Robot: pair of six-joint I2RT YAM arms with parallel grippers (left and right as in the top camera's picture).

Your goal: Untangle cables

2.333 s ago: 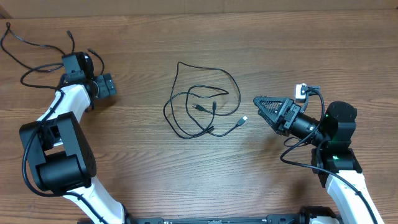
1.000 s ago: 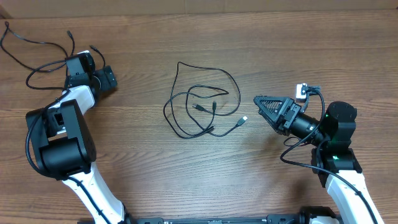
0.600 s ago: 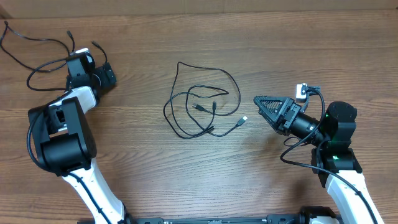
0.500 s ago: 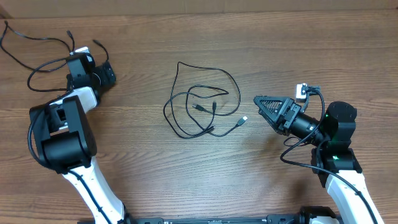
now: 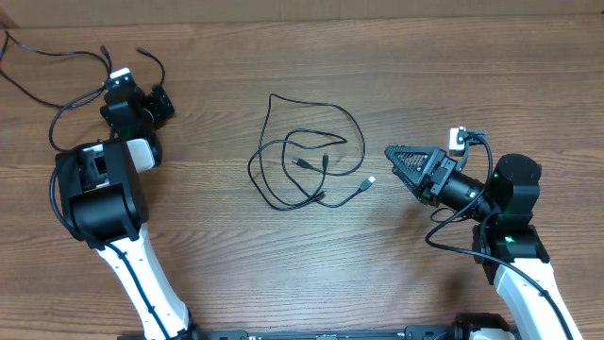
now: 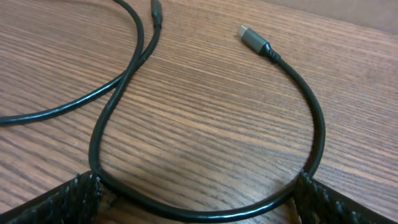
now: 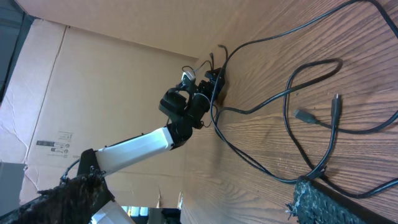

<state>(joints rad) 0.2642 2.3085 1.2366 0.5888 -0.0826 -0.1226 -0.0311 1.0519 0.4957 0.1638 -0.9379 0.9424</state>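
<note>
A loose bunch of thin black cables [image 5: 300,162] lies mid-table, with a small plug [image 5: 369,181] at its right. It also shows in the right wrist view [image 7: 298,93]. A separate black cable [image 5: 57,54] lies at the far left. My left gripper [image 5: 159,102] is open over that cable. In the left wrist view the cable's loop [image 6: 311,112] runs across the gap of the left gripper [image 6: 199,208] on the wood, and its plug [image 6: 252,38] lies beyond. My right gripper [image 5: 396,162] is open and empty, just right of the bunch, with its gap [image 7: 202,199] wide.
The brown wooden table [image 5: 302,264] carries everything. A cardboard wall [image 7: 93,81] stands behind the far edge. The left arm's black base link [image 5: 99,198] sits at the left. The right arm's body [image 5: 510,198] sits at the right.
My left gripper has swung toward the far edge, and one end of the far-left cable has shifted that way with it. The middle bunch and the right arm have not moved.
</note>
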